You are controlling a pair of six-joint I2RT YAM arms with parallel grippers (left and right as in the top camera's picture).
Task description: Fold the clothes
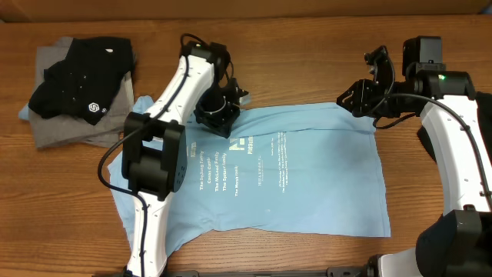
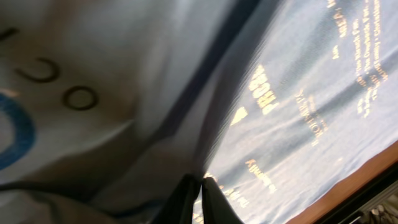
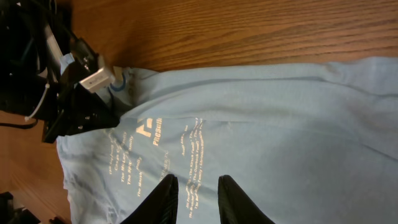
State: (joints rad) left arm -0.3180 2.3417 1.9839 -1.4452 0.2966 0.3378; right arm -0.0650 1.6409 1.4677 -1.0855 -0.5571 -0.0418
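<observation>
A pile of clothes sits in the far left corner of the table (image 1: 307, 46). A black shirt (image 1: 77, 77) lies on top of a grey shirt (image 1: 65, 131). The pile is just beside the light blue T-shirt (image 1: 307, 169), near its left sleeve.

The left arm (image 1: 165, 131) is white and black. It reaches across the left part of the blue shirt and hides some of it from above.

The light blue T-shirt lies spread out in the middle of the table, with small wrinkles. Its letters (image 1: 219, 173) face up.

The left gripper (image 1: 219, 115) is at the far edge of the shirt. In the left wrist view its fingers (image 2: 186, 199) are pinched tight on a fold of the blue cloth, and the cloth is pulled up close to the camera.

The right gripper (image 1: 357, 98) is at the far right corner of the shirt. In the right wrist view its fingers (image 3: 165, 193) stand apart, with nothing between them, and the blue shirt shows behind the gap.

The table is brown wood with dark grain lines.
</observation>
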